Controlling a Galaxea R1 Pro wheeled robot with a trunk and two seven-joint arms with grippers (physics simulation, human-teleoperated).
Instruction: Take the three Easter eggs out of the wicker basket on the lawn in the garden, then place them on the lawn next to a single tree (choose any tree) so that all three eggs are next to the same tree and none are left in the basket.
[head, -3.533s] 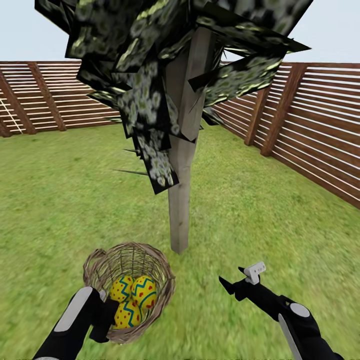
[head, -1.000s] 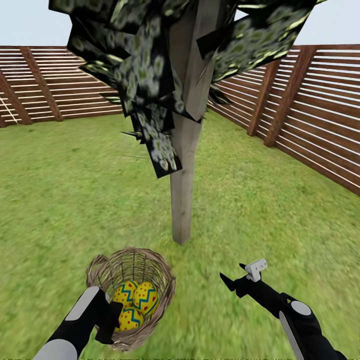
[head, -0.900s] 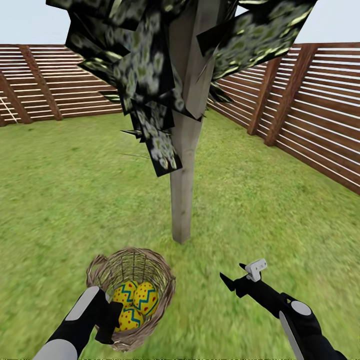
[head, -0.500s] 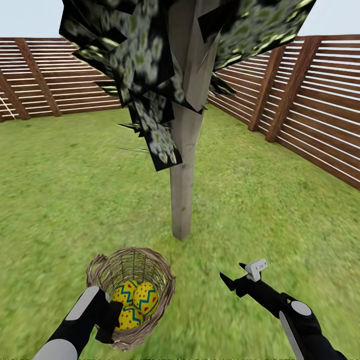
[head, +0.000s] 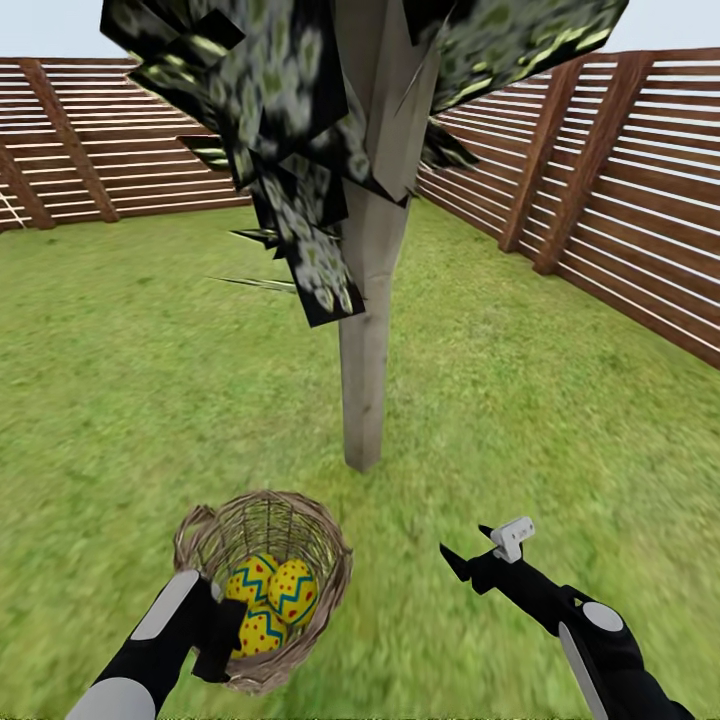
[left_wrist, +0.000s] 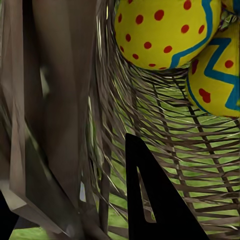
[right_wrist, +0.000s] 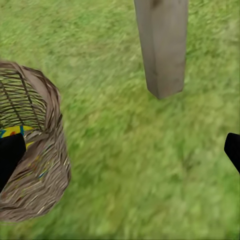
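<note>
The wicker basket (head: 325, 560) hangs in front of me at the lower left, a short way before the tree (head: 364, 390). My left gripper (head: 222, 640) is shut on its near rim; in the left wrist view one black finger (left_wrist: 150, 200) is inside the weave and the thick rim (left_wrist: 55, 100) sits between the jaws. Three yellow Easter eggs (head: 293, 590) with blue zigzags and red dots lie together inside the basket, two of them as eggs (left_wrist: 160, 30) up close. My right gripper (head: 480, 560) is open over the lawn (head: 520, 420), right of the basket (right_wrist: 35, 165), holding nothing.
The bare grey-brown trunk (right_wrist: 162, 45) meets the grass just beyond the basket, with dark foliage (head: 290, 150) hanging low overhead. A brown slat fence (head: 620, 200) runs along the right and back (head: 110, 140). Open grass spreads around the trunk.
The whole view has shifted as the camera moved: the tree's foot and fence sit higher in the picture, the foliage looms larger. The basket stays in my left gripper; the right gripper stays open.
</note>
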